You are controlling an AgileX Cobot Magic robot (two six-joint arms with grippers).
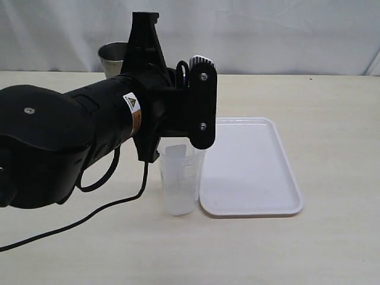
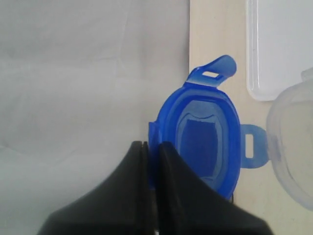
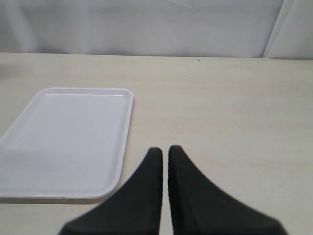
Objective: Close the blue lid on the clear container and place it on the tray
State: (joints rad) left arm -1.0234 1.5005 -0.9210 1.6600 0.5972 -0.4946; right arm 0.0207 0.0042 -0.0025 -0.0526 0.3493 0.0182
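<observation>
Standing here, most of what I see is the left arm point(image 1: 65, 136), a big black thing stretched in over the bench point(image 1: 332, 249).

The left tool point(image 2: 152, 146) has its two black fingers squeezed together on the edge of the blue lid point(image 2: 203, 137). From the wrist camera it looks like one side flap is caught between the tips. The rest of the lid sticks out past them, with its broad face turned to that camera. Two other flaps hang free, one of them pointing at the container.

The lid is off the tray point(image 1: 249, 172), out past one of its corners. It sits right beside the open mouth of the clear container point(image 1: 178, 181) rather than on top of it. I honestly can't tell how high it hangs.

The container stands upright on the bench just beside the tray's long edge, near the front corner, on the side the left arm comes from. They're so close I can't say whether they touch. From my spot the arm's wrist hides the container's top, and the lid too.

The right tool point(image 3: 165, 152) has its fingers closed against each other with nothing gripped. It sits over bare bench well clear of the tray, off the rim.

A steel cup point(image 1: 113, 54) peeks out behind the arm, well away from the tray, up against the white cloth point(image 1: 267, 29) at the back.
</observation>
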